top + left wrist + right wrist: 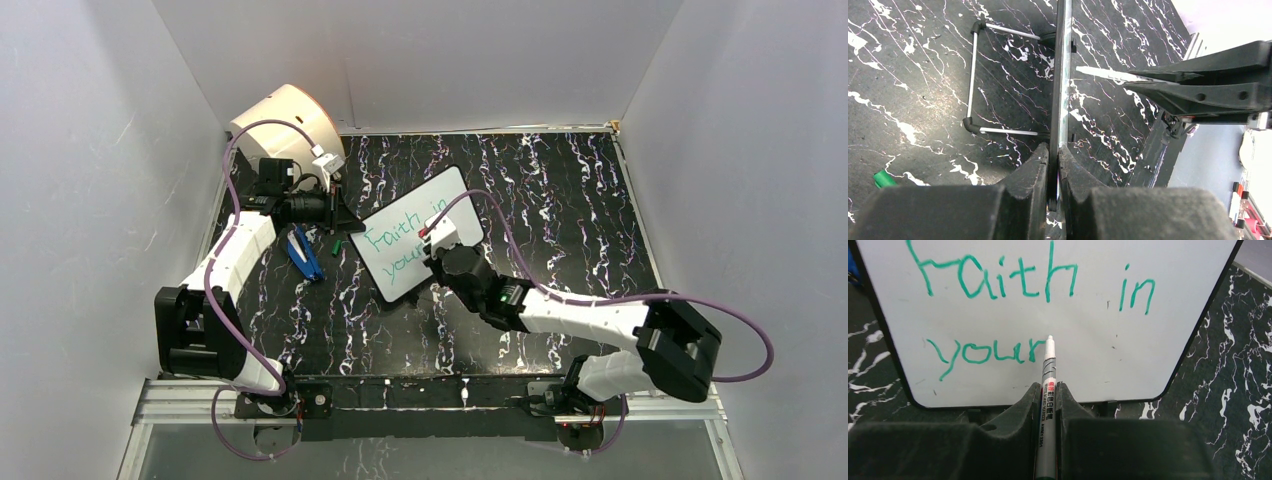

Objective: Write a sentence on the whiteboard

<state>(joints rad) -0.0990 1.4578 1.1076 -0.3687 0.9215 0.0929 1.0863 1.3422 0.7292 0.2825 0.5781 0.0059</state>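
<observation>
- While the right gripper [1048,390] squeezes its jaws on the marker [1049,367], the barrel runs up between them and the pale tip sits at the whiteboard [1108,355], right by the last "r" of "your".
- Green lettering there, the sentence [1049,275]: "Faith in" along the whiteboard's upper line, "your" on the lower one, toward its left side.
- Over at the whiteboard's left edge, the left gripper [1054,150] is pinching the black frame, jaws pressed tight on either face, with the board seen edge-on.
- Behind the whiteboard, a thin wire stand [972,75] reaches out over the black marbled worktop [560,200].
- Left of the whiteboard lie a green cap [337,245] and a blue object [303,253]; a cream drum [290,115] sits beyond its far-left corner.
</observation>
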